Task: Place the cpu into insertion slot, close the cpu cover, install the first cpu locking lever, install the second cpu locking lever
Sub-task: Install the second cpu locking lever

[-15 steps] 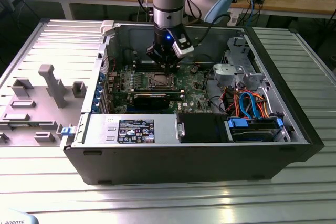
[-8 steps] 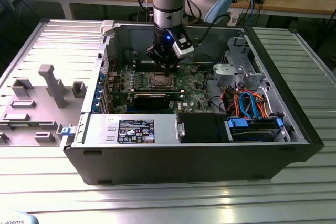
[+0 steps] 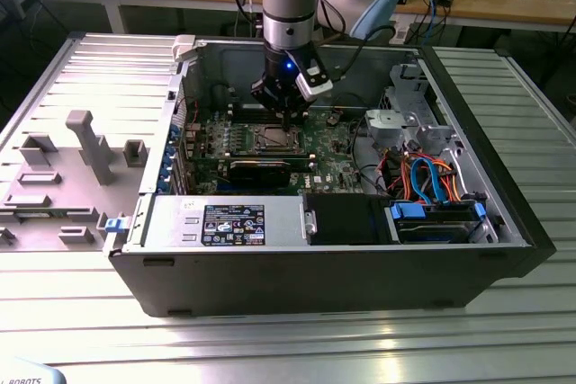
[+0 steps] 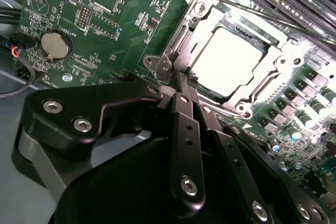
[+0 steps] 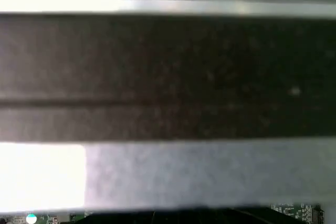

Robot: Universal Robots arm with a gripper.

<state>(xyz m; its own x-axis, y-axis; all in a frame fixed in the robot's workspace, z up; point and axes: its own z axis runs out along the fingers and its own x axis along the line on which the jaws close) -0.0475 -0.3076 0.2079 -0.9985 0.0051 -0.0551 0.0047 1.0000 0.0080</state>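
Jaws of the gripper press together at centre frame, against the cpu cover closed over the cpu; slipping could scrape the motherboard.

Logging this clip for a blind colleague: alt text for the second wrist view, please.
A black pincer, fingers together, reaches a corner of the silver cover lying flat over the chip on a green motherboard. A round coin battery sits nearby.

a robotics lab: metal worktable, cluttered wooden benches, open computer case.
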